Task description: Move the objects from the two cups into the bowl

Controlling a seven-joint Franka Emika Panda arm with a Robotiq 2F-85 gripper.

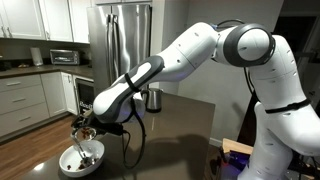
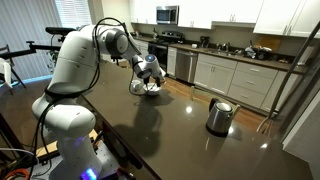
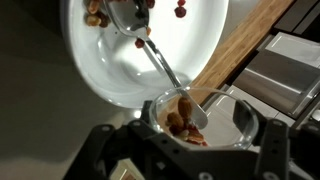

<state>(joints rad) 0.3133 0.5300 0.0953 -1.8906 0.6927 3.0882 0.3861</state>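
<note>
My gripper [image 3: 188, 138] is shut on the clear glass cup [image 3: 235, 112] and holds it just above the edge of the white bowl [image 3: 195, 45]. Small brown-orange bits [image 3: 178, 122] lie inside the cup near its lip. More bits [image 3: 97, 12] lie in the bowl by the head of a thin metal utensil [image 3: 160, 62]. In both exterior views the gripper [image 1: 88, 127] [image 2: 150, 80] hangs over the bowl [image 1: 72, 160] [image 2: 143, 91] at a corner of the dark table. The whitish cup shows just left of the bowl in the second exterior view.
A steel kettle [image 1: 153, 98] [image 2: 220, 116] stands further along the dark table [image 2: 170, 130]. A wooden floor [image 3: 240, 50] shows beyond the table edge. Kitchen cabinets [image 2: 235, 75] and a fridge [image 1: 120, 40] stand behind.
</note>
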